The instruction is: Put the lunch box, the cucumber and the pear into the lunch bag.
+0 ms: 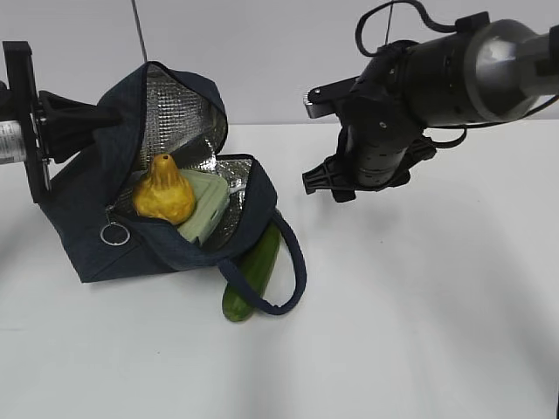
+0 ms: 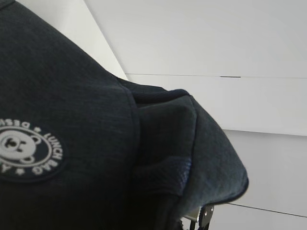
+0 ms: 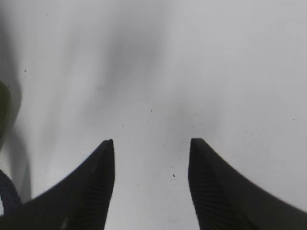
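Cucumber (image 1: 253, 272) on table beside lunch bag (image 1: 96, 236), well left of right fingers (image 3: 152, 158), parted, empty.

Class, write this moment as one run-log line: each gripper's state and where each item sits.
left gripper: shut on lunch bag | right gripper: open, empty | pear, lunch box: in bag | cucumber: on table, outside

Dark navy fabric lunch bag (image 1: 92, 236), quilted silver lining, white bear badge; bumpy yellow pear (image 1: 163, 190); sage-green lunch box lid (image 1: 205, 209); dark green smooth cucumber (image 1: 253, 275); white table (image 1: 419, 305).
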You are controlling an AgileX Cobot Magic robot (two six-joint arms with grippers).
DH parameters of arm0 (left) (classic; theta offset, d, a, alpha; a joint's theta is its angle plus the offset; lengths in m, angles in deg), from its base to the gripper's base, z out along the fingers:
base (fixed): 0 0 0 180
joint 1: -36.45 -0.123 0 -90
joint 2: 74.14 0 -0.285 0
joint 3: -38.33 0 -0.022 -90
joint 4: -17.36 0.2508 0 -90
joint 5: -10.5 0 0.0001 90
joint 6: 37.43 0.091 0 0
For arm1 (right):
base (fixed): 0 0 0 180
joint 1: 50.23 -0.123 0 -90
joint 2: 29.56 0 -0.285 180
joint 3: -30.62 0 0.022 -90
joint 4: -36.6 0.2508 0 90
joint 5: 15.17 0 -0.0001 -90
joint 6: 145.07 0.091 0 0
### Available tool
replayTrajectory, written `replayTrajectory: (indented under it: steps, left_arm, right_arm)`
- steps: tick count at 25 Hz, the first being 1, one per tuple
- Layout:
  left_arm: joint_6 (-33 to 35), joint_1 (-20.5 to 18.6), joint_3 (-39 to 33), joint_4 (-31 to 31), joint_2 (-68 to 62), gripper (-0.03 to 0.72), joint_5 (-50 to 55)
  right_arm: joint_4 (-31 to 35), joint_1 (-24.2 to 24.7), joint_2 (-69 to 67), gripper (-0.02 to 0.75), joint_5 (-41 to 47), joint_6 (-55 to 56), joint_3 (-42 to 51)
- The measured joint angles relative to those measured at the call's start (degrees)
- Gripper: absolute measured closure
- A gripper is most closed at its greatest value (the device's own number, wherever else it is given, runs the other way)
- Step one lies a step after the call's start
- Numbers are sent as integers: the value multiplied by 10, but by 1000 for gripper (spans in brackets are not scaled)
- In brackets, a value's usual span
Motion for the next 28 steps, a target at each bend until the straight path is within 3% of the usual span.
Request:
replayTrajectory:
  steps: [6,12,21,28]
  left_arm:
    - [0,0,0,0,0,686,0]
    - [0,0,0,0,0,686,0]
    - [0,0,0,0,0,686,0]
    - [0,0,0,0,0,686,0]
  right_arm:
    - [50,31,0,346,-17,-38,0]
    - [201,63,0,346,-52,-202,0]
    - [421,69,0,346,-50,-447,0]
    - [474,73,0,346,-25,-520,0]
